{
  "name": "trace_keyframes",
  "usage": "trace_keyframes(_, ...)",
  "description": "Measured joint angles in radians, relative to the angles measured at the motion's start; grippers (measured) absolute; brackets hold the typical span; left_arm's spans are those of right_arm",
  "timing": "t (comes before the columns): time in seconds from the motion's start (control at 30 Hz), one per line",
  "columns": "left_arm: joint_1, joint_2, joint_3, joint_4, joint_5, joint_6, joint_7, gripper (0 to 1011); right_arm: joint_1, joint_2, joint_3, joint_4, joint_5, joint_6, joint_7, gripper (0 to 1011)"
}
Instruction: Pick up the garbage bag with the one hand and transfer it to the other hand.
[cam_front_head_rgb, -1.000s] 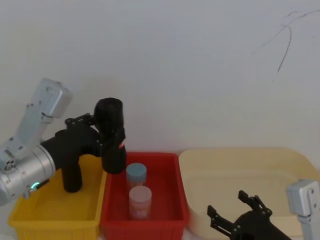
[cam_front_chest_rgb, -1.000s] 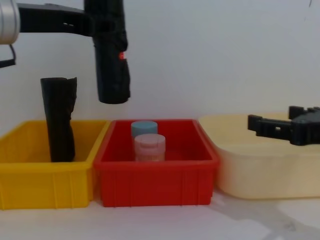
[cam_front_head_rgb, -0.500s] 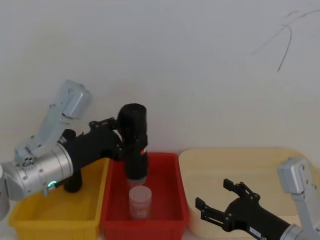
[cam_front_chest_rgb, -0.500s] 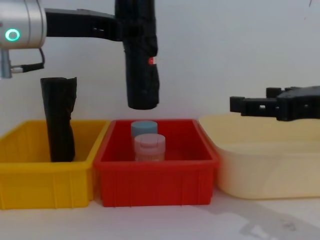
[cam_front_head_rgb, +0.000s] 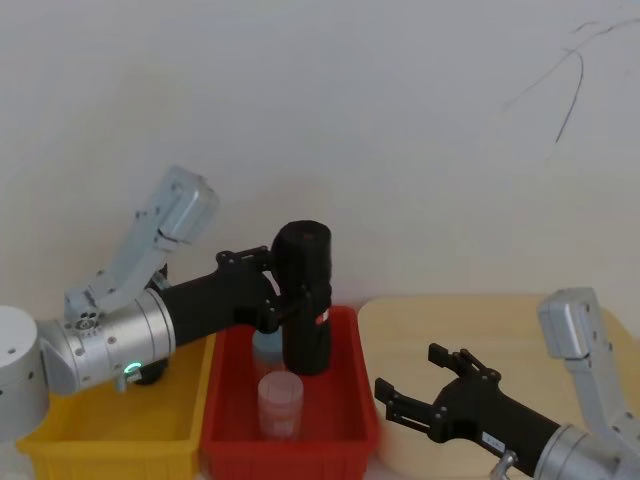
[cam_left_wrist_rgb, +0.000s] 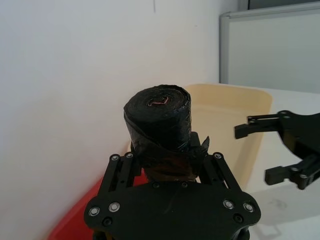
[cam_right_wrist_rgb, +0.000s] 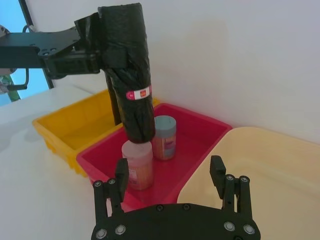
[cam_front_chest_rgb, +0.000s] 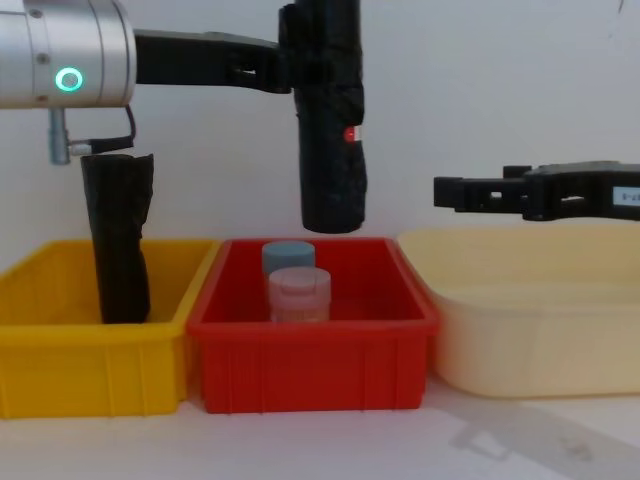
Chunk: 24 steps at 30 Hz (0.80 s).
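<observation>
Chest view: over the red bin (cam_front_chest_rgb: 310, 375), the garbage bag (cam_front_chest_rgb: 330, 160) hangs upright.
Left gripper (cam_front_chest_rgb: 318, 62) fingers clamp its upper part; right gripper (cam_front_head_rgb: 412, 372) fingers spread wide, empty, above the cream tub (cam_front_chest_rgb: 530, 340); the bag's small red label (cam_front_chest_rgb: 349, 134) is unreadable.

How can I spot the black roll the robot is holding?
Find the red plastic bin in the middle. Above it, the left gripper holds a glossy black plastic roll upright. Unlike the flap-topped black roll standing in the yellow bin, it has a red spot.
</observation>
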Motion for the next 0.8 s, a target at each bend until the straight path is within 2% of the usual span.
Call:
trace_keyframes(0.3,-0.023,-0.013,0.03,0.028,-0.016,-0.002,-0.036,507,0.031,-0.017,-0.02,0.031,0.003,-0.007,0.001,1000)
trace_keyframes(0.8,-0.046,-0.031,0.063,0.054,-0.04,-0.002,-0.059,507,0.073,-0.039,-0.058,0.078,0.004,-0.025,-0.001,1000)
